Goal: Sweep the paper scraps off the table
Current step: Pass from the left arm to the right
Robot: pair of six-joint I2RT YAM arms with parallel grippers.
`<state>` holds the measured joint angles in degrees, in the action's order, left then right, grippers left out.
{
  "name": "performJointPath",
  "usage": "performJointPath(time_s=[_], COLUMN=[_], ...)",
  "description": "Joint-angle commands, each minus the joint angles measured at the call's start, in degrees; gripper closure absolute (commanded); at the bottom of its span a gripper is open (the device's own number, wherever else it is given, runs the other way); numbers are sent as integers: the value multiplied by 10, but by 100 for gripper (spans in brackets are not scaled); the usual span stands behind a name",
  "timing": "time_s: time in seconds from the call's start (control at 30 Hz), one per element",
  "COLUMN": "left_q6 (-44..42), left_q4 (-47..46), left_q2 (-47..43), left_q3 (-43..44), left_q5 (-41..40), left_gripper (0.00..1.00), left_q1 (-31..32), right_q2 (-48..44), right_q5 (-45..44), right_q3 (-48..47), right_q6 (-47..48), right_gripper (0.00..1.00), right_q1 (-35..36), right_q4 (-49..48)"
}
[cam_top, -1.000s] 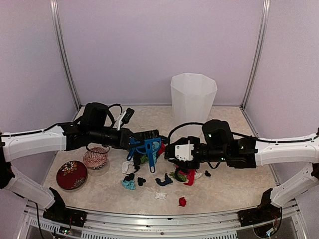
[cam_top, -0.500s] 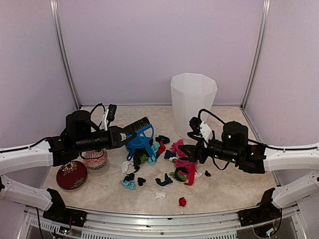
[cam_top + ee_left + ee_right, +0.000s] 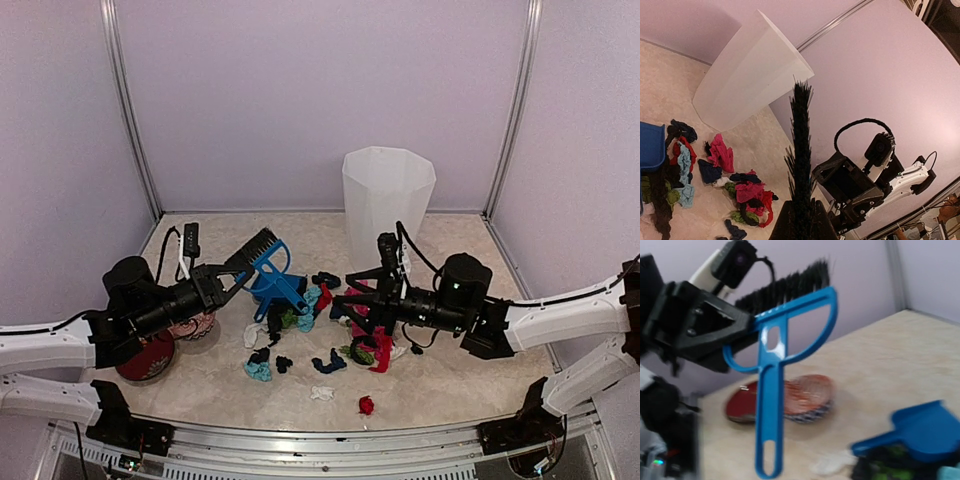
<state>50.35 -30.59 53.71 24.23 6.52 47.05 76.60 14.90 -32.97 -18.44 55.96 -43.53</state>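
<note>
The paper scraps (image 3: pixel 335 335) lie in a loose pile of pink, red, black, teal, green and white on the table (image 3: pixel 450 375); they also show in the left wrist view (image 3: pixel 747 192). My left gripper (image 3: pixel 228 281) is shut on the blue brush (image 3: pixel 262 254), held tilted above the pile's left side with its black bristles (image 3: pixel 801 150) up. The brush also shows in the right wrist view (image 3: pixel 785 315). My right gripper (image 3: pixel 347 300) is open and empty over the pile's right side, facing the brush. The blue dustpan (image 3: pixel 920 432) rests on the table among the scraps.
A tall white faceted bin (image 3: pixel 388 200) stands at the back, right of centre. A pink patterned bowl (image 3: pixel 193 325) and a red bowl (image 3: pixel 148 357) sit at the left under my left arm. A lone red scrap (image 3: pixel 367 405) lies near the front edge.
My left arm has drawn back to the left and lifted the brush off the pile. My right gripper has turned and now points left over the scraps.
</note>
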Motion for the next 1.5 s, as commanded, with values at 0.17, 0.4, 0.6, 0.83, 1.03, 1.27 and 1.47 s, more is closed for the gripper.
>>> performJointPath(time_s=[0.17,0.4,0.6,0.83,1.03,1.27,1.47], left_q6=[7,-14,-21,-26,-27,-27,-32], left_q4=[-202,-242,-253,-259,-262,-264,-235], left_q2=[-20,-12,-2,4,5,11,8], left_q3=[-49,-46,-40,-35,-35,-32,-30], left_q5=[2,8,18,21,19,24,12], left_gripper=[100,100,100,100,100,100,47], left_q1=[20,35,39,41,43,47,49], right_q2=[69,129,169,191,194,190,164], right_q5=[37,101,138,150,153,146,131], right_q3=[-49,-97,-116,-128,-128,-125,-105], right_q6=[-188,-264,-317,-342,-346,-348,-336], right_gripper=[30,34,42,56,79,100,100], right_q1=[25,31,38,42,42,43,42], right_q4=[-155,-220,-285,-308,-307,-306,-292])
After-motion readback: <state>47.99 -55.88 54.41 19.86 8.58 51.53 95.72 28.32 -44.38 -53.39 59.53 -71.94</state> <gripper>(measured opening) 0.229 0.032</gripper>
